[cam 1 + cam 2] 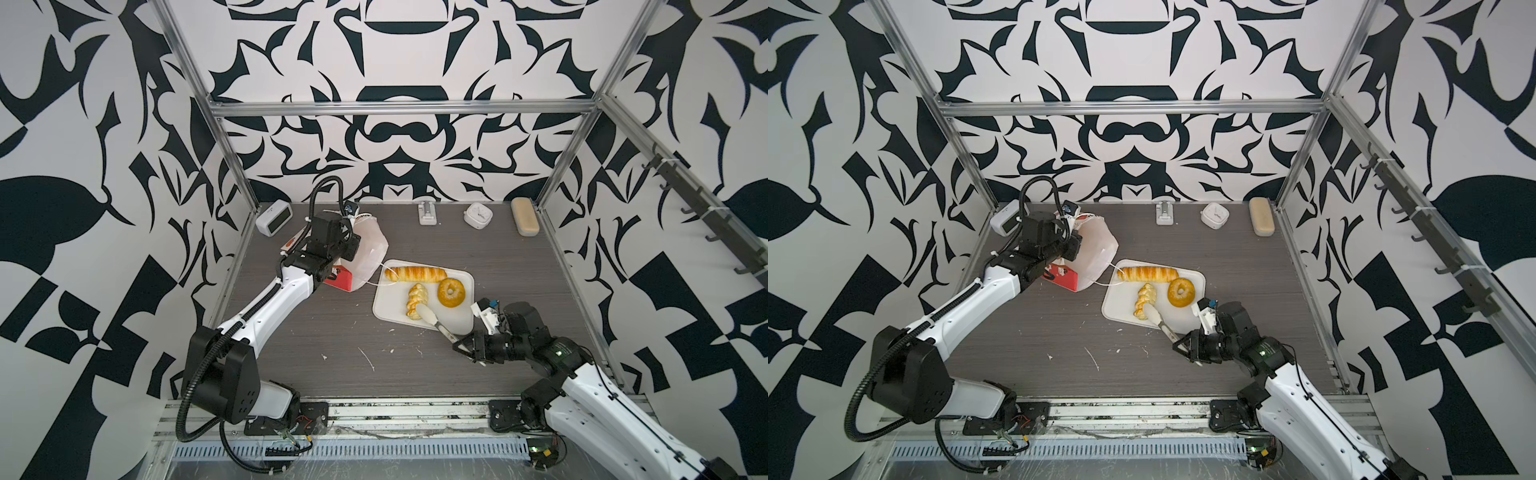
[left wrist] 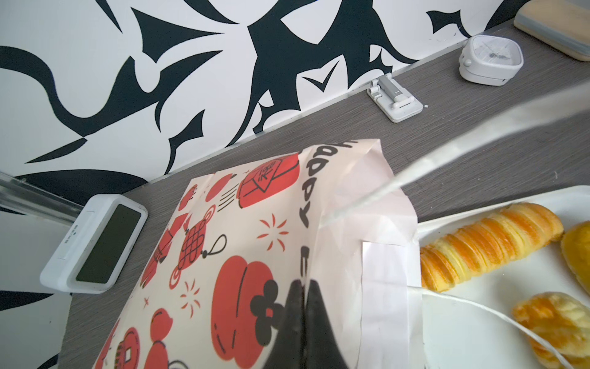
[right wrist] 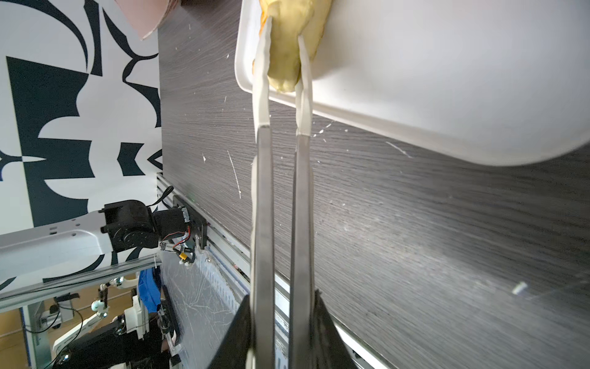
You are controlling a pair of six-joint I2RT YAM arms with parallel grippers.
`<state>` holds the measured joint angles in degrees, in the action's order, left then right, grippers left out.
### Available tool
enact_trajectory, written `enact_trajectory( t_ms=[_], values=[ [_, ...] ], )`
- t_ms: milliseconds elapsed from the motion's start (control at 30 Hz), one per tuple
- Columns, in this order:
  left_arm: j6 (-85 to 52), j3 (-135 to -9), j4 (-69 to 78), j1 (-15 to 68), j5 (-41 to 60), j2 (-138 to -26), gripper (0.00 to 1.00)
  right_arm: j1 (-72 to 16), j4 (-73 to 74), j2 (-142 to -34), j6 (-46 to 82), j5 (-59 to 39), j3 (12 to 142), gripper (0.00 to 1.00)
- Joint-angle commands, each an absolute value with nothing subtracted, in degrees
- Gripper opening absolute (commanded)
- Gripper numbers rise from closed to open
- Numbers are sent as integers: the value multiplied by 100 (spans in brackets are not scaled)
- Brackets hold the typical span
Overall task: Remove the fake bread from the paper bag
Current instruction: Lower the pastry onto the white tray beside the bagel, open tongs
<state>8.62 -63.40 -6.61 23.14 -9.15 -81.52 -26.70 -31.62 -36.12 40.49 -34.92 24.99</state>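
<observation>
In both top views the red-printed, white-lined paper bag lies on its side at the back left of the grey wood-grain table. Its mouth faces the flat white plastic tray. The left gripper sits over the bag. On the tray lie three glossy golden toys: a long striped loaf, a ring bagel and a twisted pastry. The right gripper holds steel tongs with white silicone tips that reach to the twist's near end. Whether more bread remains in the bag cannot be told.

In the left wrist view the black jaws are clenched and appear to pinch the bag's printed wall near its rim. A white cord handle trails onto the tray. The paper looks thin and light, and it will likely crumple or slide unless held at the stiffer folded rim.

In the right wrist view the jaws grasp the tongs' two arms, and the tips straddle the pastry's pale end. The toys probably weigh little and are slick, so a grip across the mid-body should be safer than one at a tapered end.
</observation>
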Motion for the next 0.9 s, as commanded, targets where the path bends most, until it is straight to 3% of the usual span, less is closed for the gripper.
enact_trajectory(
  t_ms=[0, 133, 267, 633, 867],
  values=[
    [765, -6284, -538, 2278, -817, -8147, 0, -2646, -3646, -3378, 4008, -3167, 2524, 28],
    [765, -6281, -545, 2279, -817, -8154, 0, -2645, -3928, -3050, 4041, -3007, 2586, 41],
    [765, -6276, -545, 2279, -809, -8156, 0, -2645, -4184, -2894, 4048, -2853, 2637, 45],
    [770, -6268, -546, 2283, -791, -8154, 0, -2645, -4933, -2683, 3814, -2533, 3548, 42],
    [808, -6280, -582, 2279, -639, -8147, 0, -2646, -4473, -3454, 3596, -2788, 4343, 35]
  ],
)
